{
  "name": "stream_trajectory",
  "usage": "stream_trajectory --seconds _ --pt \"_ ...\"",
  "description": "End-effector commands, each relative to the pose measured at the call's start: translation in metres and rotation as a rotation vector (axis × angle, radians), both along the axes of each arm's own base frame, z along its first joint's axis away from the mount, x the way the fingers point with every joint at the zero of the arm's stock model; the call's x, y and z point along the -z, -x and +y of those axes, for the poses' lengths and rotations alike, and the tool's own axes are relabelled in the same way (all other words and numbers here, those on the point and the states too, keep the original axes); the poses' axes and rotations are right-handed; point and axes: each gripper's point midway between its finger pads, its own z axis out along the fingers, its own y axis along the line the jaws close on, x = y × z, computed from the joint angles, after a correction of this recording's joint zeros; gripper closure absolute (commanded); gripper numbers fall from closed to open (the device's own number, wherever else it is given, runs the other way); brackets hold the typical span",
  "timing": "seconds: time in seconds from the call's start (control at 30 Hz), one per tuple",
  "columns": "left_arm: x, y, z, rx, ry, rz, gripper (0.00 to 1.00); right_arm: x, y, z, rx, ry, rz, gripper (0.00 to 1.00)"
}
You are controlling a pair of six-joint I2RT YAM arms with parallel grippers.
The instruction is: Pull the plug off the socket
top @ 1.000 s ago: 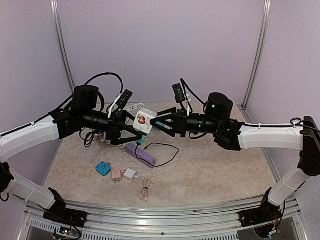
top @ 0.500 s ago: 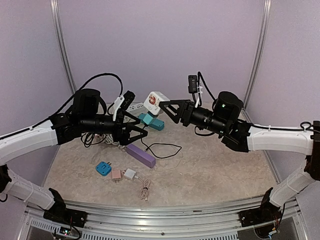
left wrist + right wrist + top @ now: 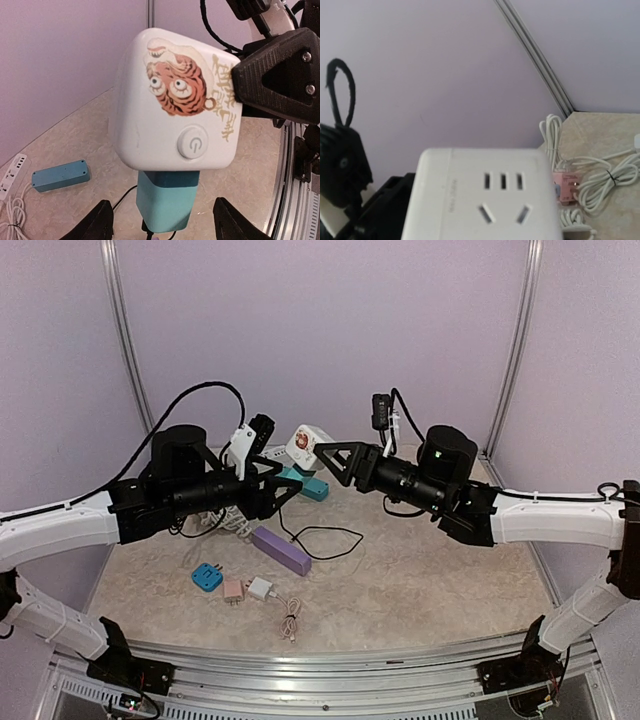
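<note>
Left wrist, socket: a white cube socket (image 3: pixel 175 100) with a tiger picture and a round power button hangs in mid-air, filling the middle of the view.
Left wrist, plug: the teal plug (image 3: pixel 167 202) sits in the socket's underside, with a dark cord leaving its lower end.
Left wrist, left gripper: the left gripper (image 3: pixel 162 217) stands apart, one finger on each side of the plug and a gap showing on both sides.
Left wrist, grip: a black finger (image 3: pixel 275 80) from the opposite arm presses on the socket's right side.
Left wrist, bench: a teal power strip (image 3: pixel 60 175) and a white power strip (image 3: pixel 12 172) lie on the bench (image 3: pixel 75 130) near its back edge.
Right wrist, socket: the socket's slotted face, blurred, fills the lower frame; a bundled white cord (image 3: pixel 605 182) lies at the bench's back corner.
Top, right gripper: the right gripper (image 3: pixel 320 450) is clamped on the socket, held above the back middle of the bench.
Top, left gripper: just below the socket, fingers spread.
Top, bench: a purple block (image 3: pixel 281 550) with a looping black cord (image 3: pixel 325 538) lies mid-bench; a blue adapter (image 3: pixel 207 577), pink adapter (image 3: pixel 233 589) and white adapter (image 3: pixel 260 588) sit toward the front-left.
</note>
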Motion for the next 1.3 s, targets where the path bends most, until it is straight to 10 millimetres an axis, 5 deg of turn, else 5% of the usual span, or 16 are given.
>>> stream_trajectory --seconds 0.0,0.4,1.0,1.27 --pt "-0.003 -0.018 -0.002 -0.087 0.013 -0.055 0.37 -0.024 0.003 -0.001 0.005 -0.050 -0.023 1.00" --pt "-0.002 -0.022 -0.017 -0.069 0.025 -0.051 0.45 -0.021 0.000 0.002 0.006 -0.039 -0.016 1.00" --pt "0.002 -0.018 -0.030 -0.031 -0.005 -0.083 0.90 -0.012 -0.005 0.003 0.034 0.012 -0.006 1.00" --pt "0.002 0.008 -0.041 0.133 -0.010 -0.075 1.00 -0.007 -0.003 0.010 -0.009 0.145 -0.047 1.00"
